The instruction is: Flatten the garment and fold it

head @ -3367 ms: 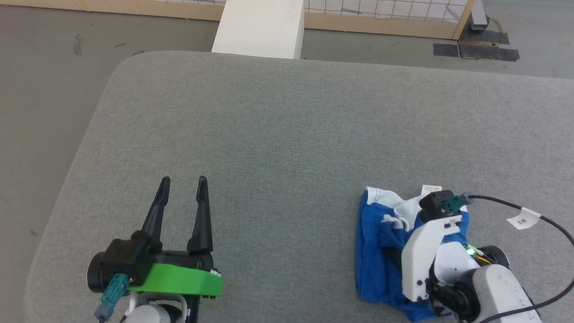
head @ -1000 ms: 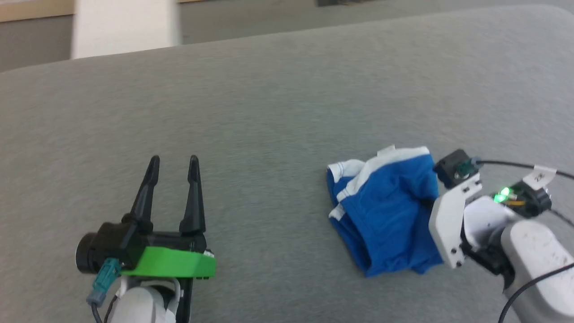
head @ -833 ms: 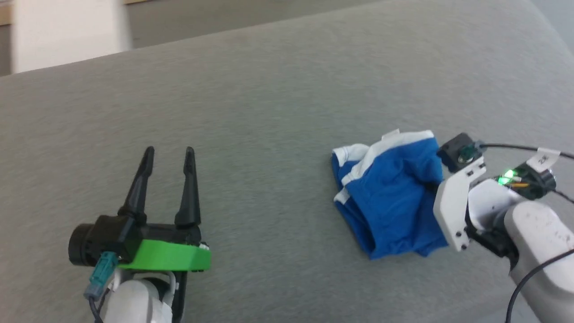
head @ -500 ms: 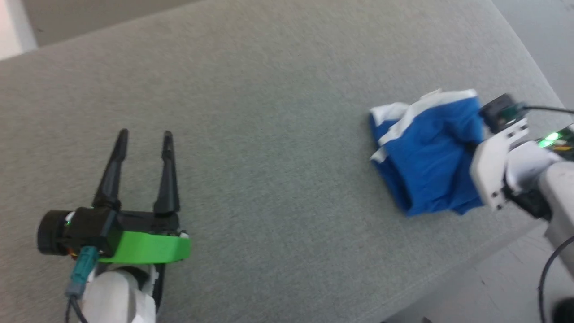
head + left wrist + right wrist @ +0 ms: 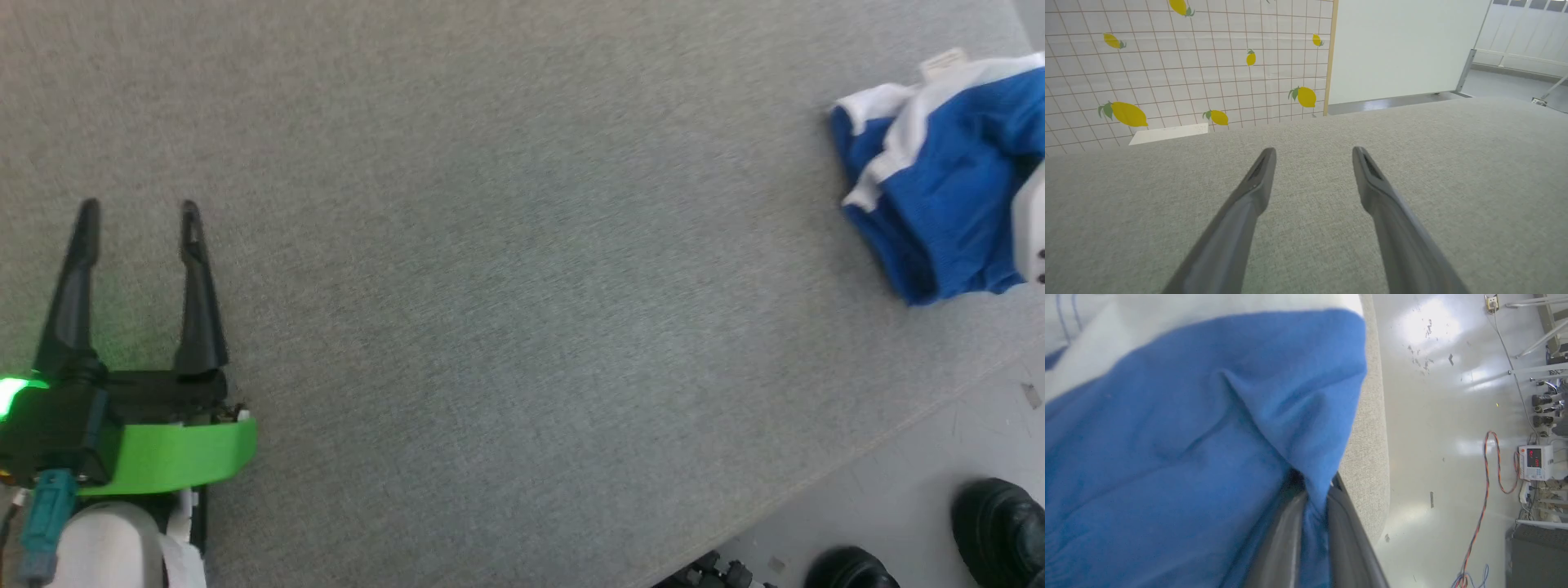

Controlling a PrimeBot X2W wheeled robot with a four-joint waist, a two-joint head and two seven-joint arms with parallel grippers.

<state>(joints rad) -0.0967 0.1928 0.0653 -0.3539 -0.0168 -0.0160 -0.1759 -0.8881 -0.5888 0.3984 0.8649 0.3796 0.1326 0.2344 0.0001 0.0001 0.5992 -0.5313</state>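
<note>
**Limp shorts, pinched at a fold by the bench's right edge**

The garment (image 5: 947,204) lies bunched close to the right edge of the grey bench (image 5: 490,286), with its white stripe and tag on the far side. The right gripper (image 5: 1312,490) is clamped narrow on a raised fold of blue cloth, which tents up from the pinch. The left gripper (image 5: 137,211) hangs spread wide and empty over the bench's left part, well apart from the cloth. We judge the fabric thin, light, limp and probably slick, so it will drape and drag rather than hold its shape. We would grip it at white-trimmed edge corners, one per gripper, to spread it flat.
</note>
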